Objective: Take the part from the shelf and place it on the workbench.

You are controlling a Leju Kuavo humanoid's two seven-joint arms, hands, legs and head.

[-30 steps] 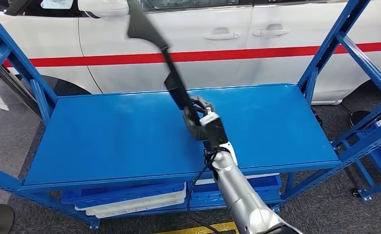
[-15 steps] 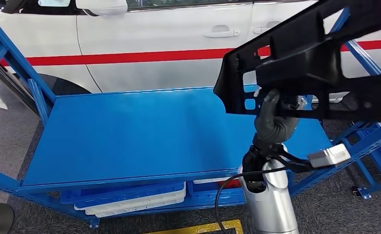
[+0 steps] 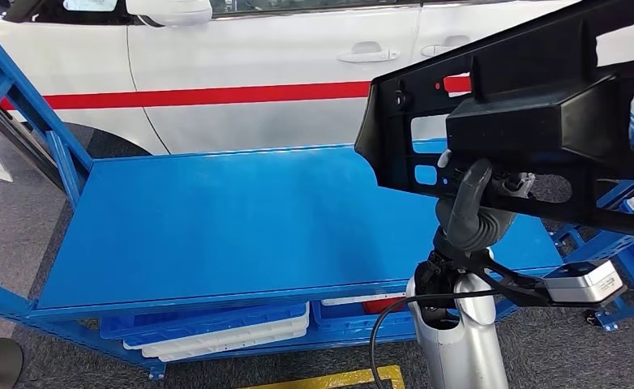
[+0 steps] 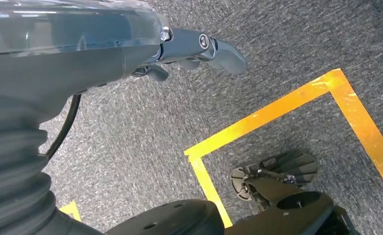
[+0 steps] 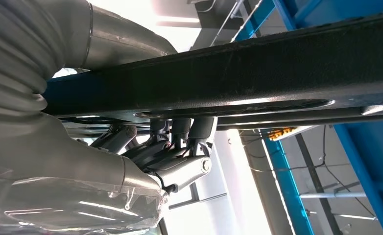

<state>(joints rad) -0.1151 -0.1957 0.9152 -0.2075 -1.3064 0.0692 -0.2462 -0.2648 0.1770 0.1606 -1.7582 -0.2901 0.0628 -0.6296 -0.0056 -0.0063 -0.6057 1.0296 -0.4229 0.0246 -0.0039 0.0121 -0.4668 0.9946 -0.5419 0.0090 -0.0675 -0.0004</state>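
1. Head view: right hand (image 3: 469, 212) grips the black part (image 3: 533, 121), held up above the blue shelf's (image 3: 216, 219) right end.
2. Left hand (image 4: 179, 49) hangs over grey carpet (image 4: 287, 44), holding nothing, its fingers loosely apart.

The part (image 3: 533, 121) is a long black plastic panel with cut-out holes. It is held up in the air, tilted, above the right end of the blue shelf (image 3: 216, 219).

Bright even light, sharp focus — blown-out wrist-view background
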